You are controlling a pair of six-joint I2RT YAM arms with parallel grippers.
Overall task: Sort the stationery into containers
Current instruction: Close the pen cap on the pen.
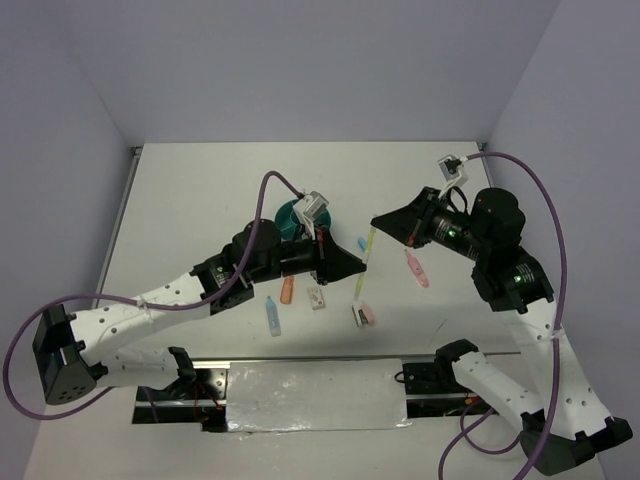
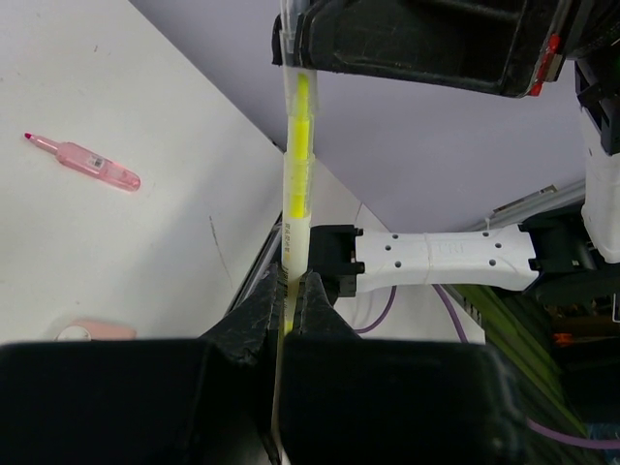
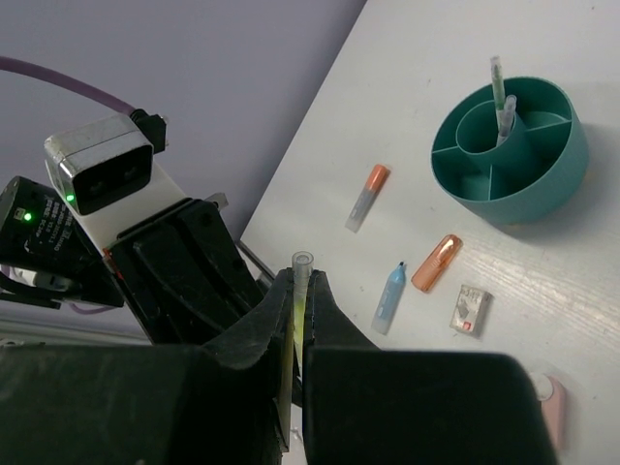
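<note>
A thin yellow pen (image 1: 369,243) with a clear cap hangs above the table between both arms. My left gripper (image 1: 362,265) is shut on its lower part (image 2: 290,287), and my right gripper (image 1: 376,219) is shut on its upper end (image 3: 301,291). The teal organiser bowl (image 3: 542,184) stands on the table with two thin pens (image 3: 500,105) upright in its central cup; from above, the bowl (image 1: 288,213) is half hidden behind my left wrist. Loose on the table lie an orange marker (image 3: 366,197), a light-blue marker (image 3: 390,295), an orange piece (image 3: 436,263) and a pink marker (image 2: 89,163).
A small white piece (image 3: 470,310) and a pink piece (image 3: 553,407) lie near the markers. From above, a short blue piece (image 1: 362,243) sits between the grippers, under the pen. The table's near edge carries the arm bases and a metal plate (image 1: 315,395).
</note>
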